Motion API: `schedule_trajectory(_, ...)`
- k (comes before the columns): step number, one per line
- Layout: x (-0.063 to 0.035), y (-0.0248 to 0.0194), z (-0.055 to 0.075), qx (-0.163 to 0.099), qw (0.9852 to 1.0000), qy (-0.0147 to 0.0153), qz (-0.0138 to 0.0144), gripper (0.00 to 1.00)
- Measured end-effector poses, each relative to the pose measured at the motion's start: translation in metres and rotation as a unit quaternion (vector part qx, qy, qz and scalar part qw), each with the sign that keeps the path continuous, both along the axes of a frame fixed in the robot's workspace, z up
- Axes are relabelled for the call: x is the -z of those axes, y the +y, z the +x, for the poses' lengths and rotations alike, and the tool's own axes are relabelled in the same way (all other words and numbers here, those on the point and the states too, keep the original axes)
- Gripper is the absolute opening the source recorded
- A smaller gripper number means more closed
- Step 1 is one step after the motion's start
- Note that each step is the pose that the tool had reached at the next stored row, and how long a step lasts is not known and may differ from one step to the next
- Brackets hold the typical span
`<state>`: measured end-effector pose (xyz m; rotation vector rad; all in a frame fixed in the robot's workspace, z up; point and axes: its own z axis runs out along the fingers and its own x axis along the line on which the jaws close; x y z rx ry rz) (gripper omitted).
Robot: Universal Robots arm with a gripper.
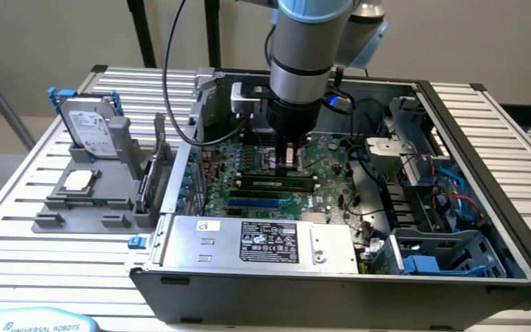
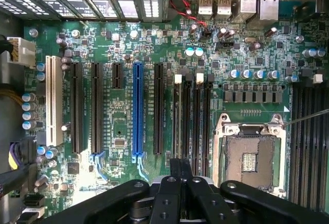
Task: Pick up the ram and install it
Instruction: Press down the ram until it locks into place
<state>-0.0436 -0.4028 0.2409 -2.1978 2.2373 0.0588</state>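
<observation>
Gripper (image 1: 290,160) inside open case (image 1: 487,228), low over motherboard (image 1: 325,162). Fingers (image 2: 181,170) pressed together, nothing between them. Ram (image 1: 272,185) seated flat in a slot on motherboard, just below gripper tips. On motherboard: empty CPU socket (image 2: 250,154), blue slot (image 2: 137,112), white slot (image 2: 51,100).

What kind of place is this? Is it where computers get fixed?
Probably a robot lab or test bench for building computers. An open computer case sits on a slatted metal table, a robot arm reaches over its motherboard, and spare parts wait in a gray holder.
</observation>
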Motion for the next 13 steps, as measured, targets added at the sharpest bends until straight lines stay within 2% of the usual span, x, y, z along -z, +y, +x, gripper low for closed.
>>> schedule_trajectory(9,0.0152,-0.0002,0.000,0.001,1.0000,0.0003,-0.0006,0.11)
schedule_trajectory(13,0.0156,-0.0002,0.000,0.001,1.0000,0.0004,-0.0002,0.11)
